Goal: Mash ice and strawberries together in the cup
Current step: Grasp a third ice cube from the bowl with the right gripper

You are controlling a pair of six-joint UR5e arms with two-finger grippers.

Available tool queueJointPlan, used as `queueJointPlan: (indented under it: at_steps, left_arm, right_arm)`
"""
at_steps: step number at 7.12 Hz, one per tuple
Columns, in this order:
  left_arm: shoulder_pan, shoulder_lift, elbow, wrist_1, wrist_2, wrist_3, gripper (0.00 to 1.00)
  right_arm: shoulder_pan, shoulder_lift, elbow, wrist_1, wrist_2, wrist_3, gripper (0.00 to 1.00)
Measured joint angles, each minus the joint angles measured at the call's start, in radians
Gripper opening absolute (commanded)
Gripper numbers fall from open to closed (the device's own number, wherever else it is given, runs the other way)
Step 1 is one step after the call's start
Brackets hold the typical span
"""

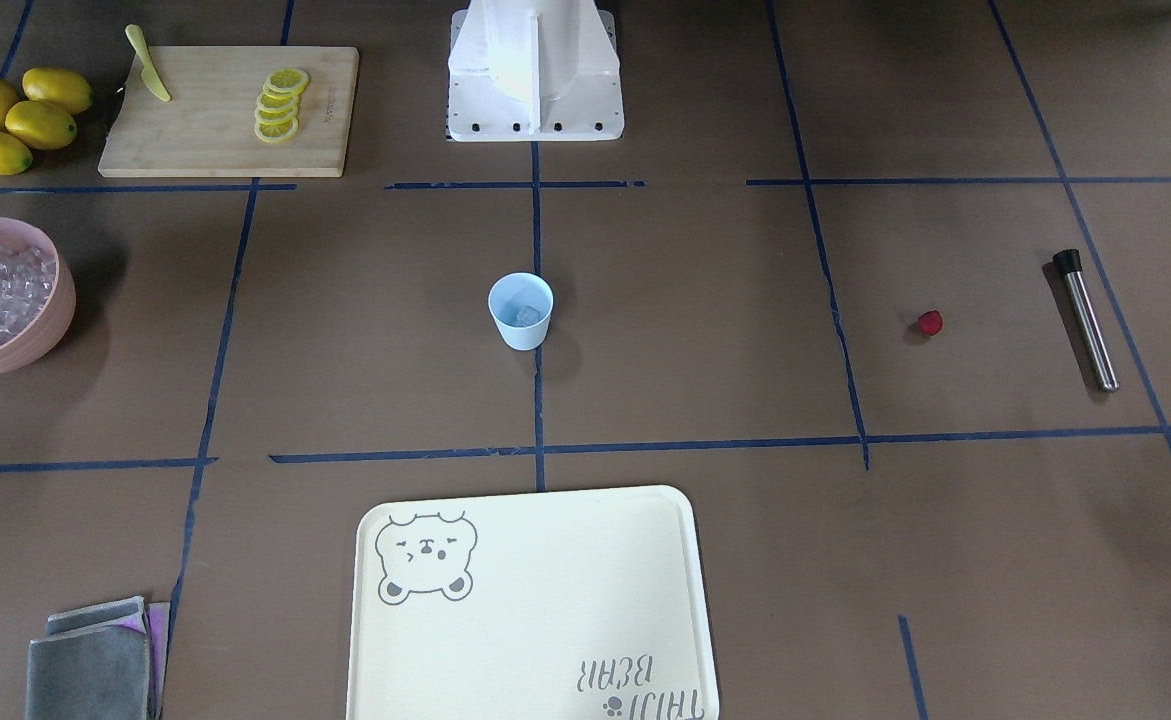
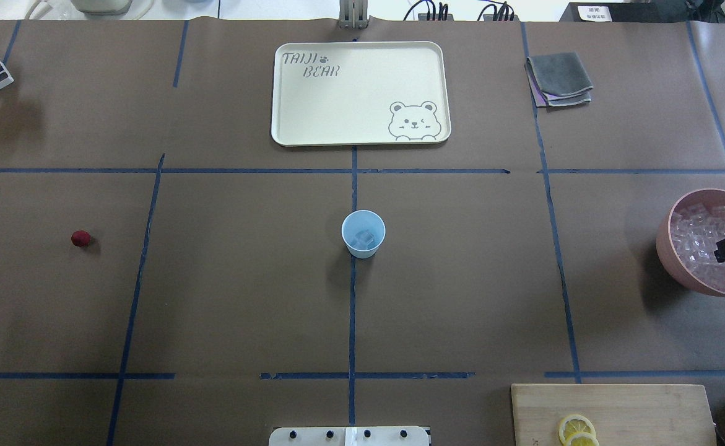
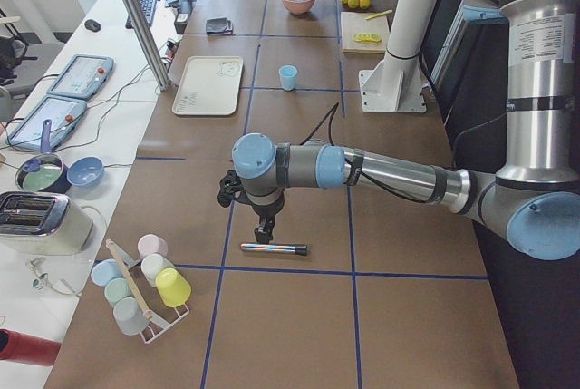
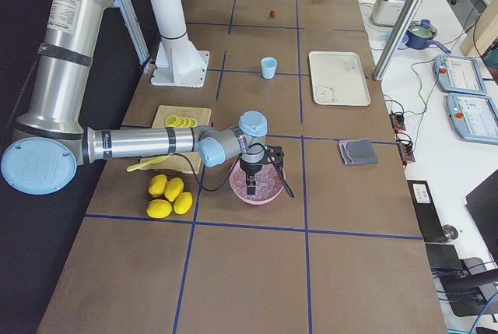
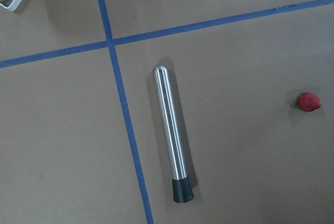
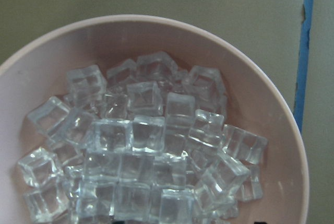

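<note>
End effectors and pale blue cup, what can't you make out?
Left end effector: only in exterior left view, too small; open or shut unclear.
Right end effector: cut by overhead edge over pink bowl; state unclear.
Pale blue plastic cup: ice count inside too small.

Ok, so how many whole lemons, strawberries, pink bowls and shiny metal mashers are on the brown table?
Whole lemons: 4
Strawberry: 1
Pink bowl: 1
Metal muddler: 1
Total: 7
</note>
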Motion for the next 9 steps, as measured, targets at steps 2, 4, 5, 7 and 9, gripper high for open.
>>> queueJointPlan:
  at_steps: [2, 4, 5, 7, 9]
  left_arm:
    - [0.000, 0.002, 0.000, 0.000, 0.000, 0.000, 1.00]
    - [0.000, 0.003, 0.001, 0.000, 0.000, 0.000, 1.00]
    - [0.000, 0.003, 0.001, -0.001, 0.000, 0.000, 1.00]
    - [0.000, 0.004, 0.000, -0.001, -0.001, 0.000, 1.00]
    - [0.000, 0.004, -0.002, -0.002, -0.002, 0.000, 1.00]
  right_arm:
    - [-0.004, 0.008, -0.005, 0.000, -0.002, 0.001, 0.19]
    - [-0.004, 0.010, -0.005, 0.000, -0.006, 0.002, 0.00]
    - [-0.003, 0.015, 0.003, 0.001, -0.006, 0.002, 0.00]
    - [-0.001, 0.045, 0.075, 0.000, -0.005, 0.036, 0.00]
    - [-0.048, 0.143, 0.152, -0.002, 0.006, 0.267, 0.00]
